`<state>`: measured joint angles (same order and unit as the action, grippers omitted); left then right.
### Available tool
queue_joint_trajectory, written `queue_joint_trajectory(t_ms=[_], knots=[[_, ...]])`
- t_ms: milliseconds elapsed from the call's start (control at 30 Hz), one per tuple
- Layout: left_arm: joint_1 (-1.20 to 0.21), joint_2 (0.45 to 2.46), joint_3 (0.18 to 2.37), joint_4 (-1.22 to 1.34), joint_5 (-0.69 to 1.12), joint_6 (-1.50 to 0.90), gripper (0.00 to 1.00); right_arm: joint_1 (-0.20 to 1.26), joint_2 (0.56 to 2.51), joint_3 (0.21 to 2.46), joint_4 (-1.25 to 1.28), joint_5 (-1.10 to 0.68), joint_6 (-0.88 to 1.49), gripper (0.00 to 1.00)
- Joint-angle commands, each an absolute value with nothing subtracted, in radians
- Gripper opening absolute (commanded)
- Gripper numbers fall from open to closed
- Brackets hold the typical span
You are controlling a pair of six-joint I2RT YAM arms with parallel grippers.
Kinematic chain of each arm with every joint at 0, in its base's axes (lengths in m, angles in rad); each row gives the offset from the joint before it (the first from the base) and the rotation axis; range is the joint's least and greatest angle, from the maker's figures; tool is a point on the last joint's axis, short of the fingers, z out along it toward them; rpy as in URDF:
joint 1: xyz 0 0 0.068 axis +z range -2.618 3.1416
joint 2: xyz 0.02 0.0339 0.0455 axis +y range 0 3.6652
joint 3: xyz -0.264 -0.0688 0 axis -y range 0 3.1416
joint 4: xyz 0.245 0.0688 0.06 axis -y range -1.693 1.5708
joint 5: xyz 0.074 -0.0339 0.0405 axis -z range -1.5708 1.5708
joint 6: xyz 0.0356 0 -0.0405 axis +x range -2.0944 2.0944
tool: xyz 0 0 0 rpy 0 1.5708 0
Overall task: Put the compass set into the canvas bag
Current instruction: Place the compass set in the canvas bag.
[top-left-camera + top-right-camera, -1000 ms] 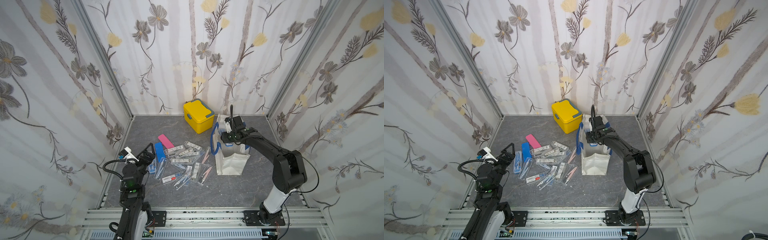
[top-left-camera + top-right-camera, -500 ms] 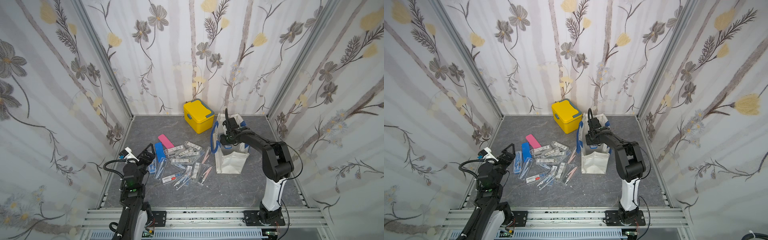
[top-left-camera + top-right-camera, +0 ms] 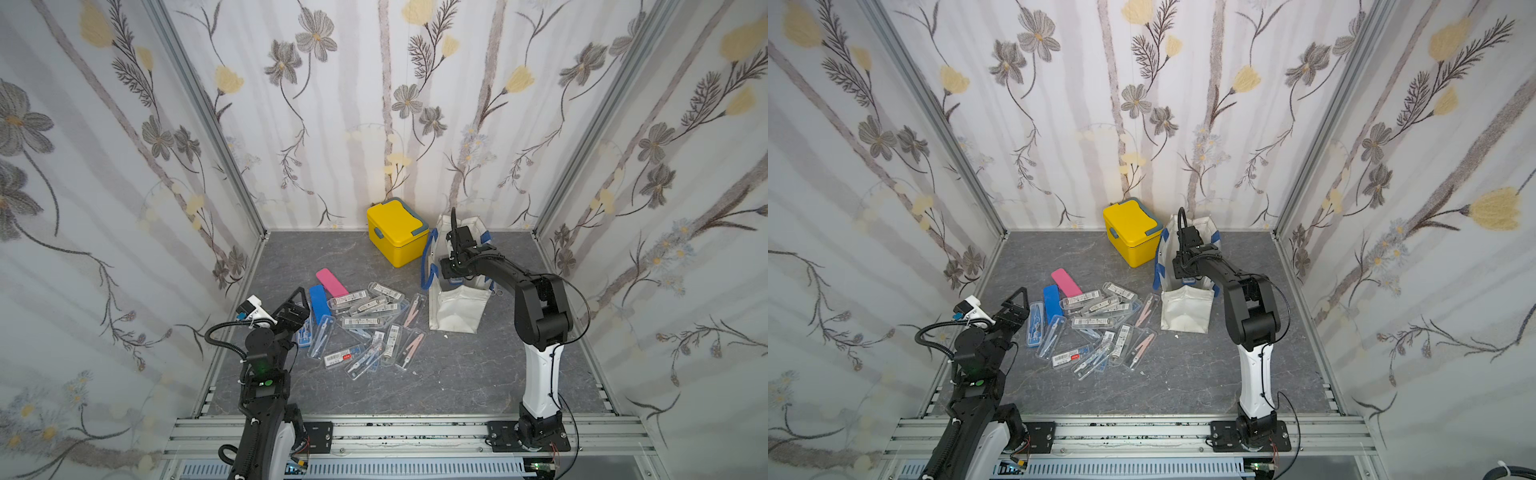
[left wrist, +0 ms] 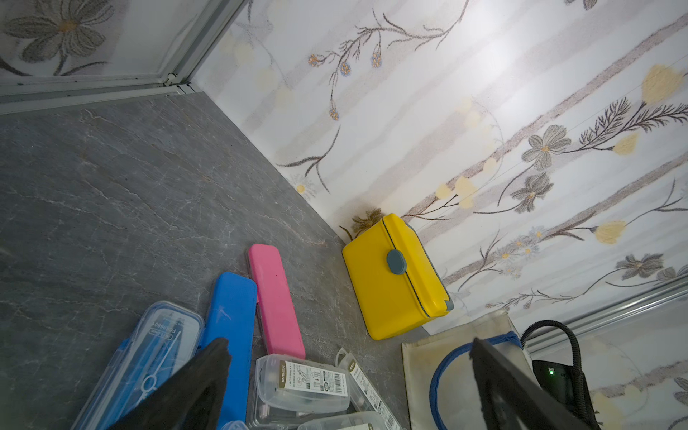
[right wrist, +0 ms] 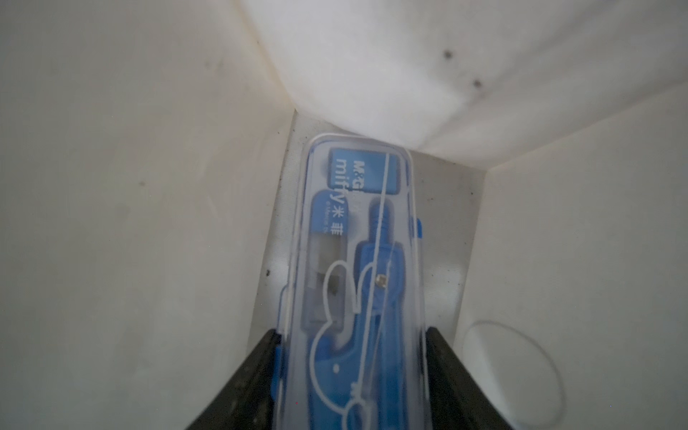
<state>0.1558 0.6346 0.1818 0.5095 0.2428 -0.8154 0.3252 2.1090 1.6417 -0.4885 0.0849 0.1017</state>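
Observation:
The canvas bag (image 3: 455, 307) (image 3: 1185, 309), off-white with blue strap handles, stands upright at the back right. My right gripper (image 5: 353, 330) reaches down into its mouth. Between the black fingers (image 5: 257, 365) sits the compass set (image 5: 357, 260), a clear case with a blue compass, its far end low in the bag near the bottom. The jaws stand slightly apart from the case, with a thin gap on one side. My left gripper (image 3: 297, 309) (image 4: 348, 346) hangs wide open and empty above the left edge of a pile of several more compass cases (image 3: 365, 320).
A yellow lidded box (image 3: 397, 232) stands at the back wall, just left of the bag. A blue case (image 3: 319, 303) and a pink case (image 3: 331, 282) lie at the pile's left. Walls enclose the grey table on three sides.
The right arm has folded in and its gripper has gone deeper into the bag with the case. Its jaws have parted a little. The left arm has not moved.

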Motion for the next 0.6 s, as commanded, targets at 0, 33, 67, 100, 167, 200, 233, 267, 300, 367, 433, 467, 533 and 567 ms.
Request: queue_joint_trajectory(t_ms=[0,33,67,100,167,200,233,267,300,367,433,467,533,567], knots=[[0.156,0.635,0.177,0.517,0.229,-0.808,1.00,0.326,2.120,1.648,-0.493,0.097,0.078,0.56],[0.156,0.635,0.176,0.518,0.227,-0.808,1.00,0.325,2.121,1.646,-0.495,0.093,0.074,0.56],[0.156,0.635,0.178,0.518,0.225,-0.808,1.00,0.328,2.121,1.645,-0.498,0.088,0.071,0.56],[0.157,0.635,0.177,0.519,0.224,-0.808,1.00,0.328,2.123,1.644,-0.498,0.088,0.070,0.57],[0.157,0.635,0.175,0.518,0.222,-0.806,1.00,0.329,2.124,1.643,-0.500,0.082,0.068,0.58],[0.156,0.635,0.175,0.519,0.220,-0.804,1.00,0.329,2.125,1.643,-0.500,0.081,0.068,0.59],[0.157,0.635,0.175,0.518,0.221,-0.803,1.00,0.329,2.125,1.643,-0.500,0.079,0.066,0.59],[0.157,0.635,0.174,0.517,0.222,-0.802,1.00,0.330,2.124,1.643,-0.499,0.077,0.066,0.59],[0.157,0.635,0.174,0.516,0.224,-0.800,1.00,0.330,2.126,1.644,-0.499,0.074,0.066,0.60],[0.157,0.635,0.177,0.511,0.232,-0.794,1.00,0.328,2.121,1.644,-0.495,0.068,0.064,0.62],[0.157,0.639,0.186,0.491,0.243,-0.781,1.00,0.327,2.115,1.645,-0.494,0.069,0.063,0.64],[0.157,0.641,0.193,0.479,0.245,-0.776,1.00,0.327,2.111,1.645,-0.494,0.068,0.063,0.65],[0.158,0.644,0.206,0.454,0.245,-0.762,1.00,0.327,2.103,1.644,-0.491,0.062,0.061,0.67],[0.156,0.644,0.212,0.444,0.245,-0.757,1.00,0.328,2.099,1.644,-0.488,0.058,0.059,0.68]])
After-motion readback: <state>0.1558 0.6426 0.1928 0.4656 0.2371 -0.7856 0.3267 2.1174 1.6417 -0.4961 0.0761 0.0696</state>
